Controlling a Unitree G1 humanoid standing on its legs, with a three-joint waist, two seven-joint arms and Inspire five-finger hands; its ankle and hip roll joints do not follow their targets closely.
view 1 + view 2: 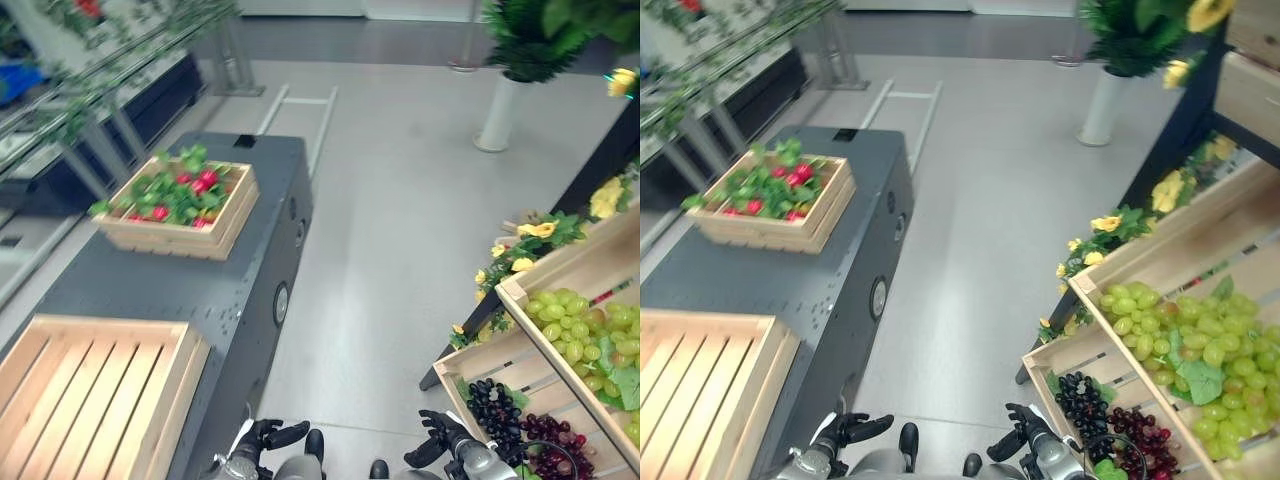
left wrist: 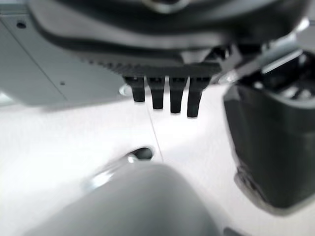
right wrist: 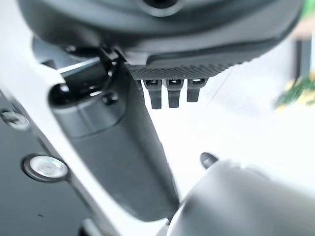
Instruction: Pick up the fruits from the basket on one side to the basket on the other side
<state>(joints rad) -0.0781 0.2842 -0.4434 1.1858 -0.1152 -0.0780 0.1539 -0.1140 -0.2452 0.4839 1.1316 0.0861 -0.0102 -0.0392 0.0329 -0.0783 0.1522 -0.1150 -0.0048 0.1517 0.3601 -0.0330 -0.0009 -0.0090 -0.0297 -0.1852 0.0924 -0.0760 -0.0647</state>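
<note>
Left eye view, grapes beside right hand, fingers relaxed (left hand too)

This looks like a mock fruit shop or showroom. Tilted wooden crates on a stand hold green grapes and dark grapes. A grey table carries a crate of red fruit and an empty crate. Yellow flowers decorate the stand and a potted plant stands on the grey floor.
</note>
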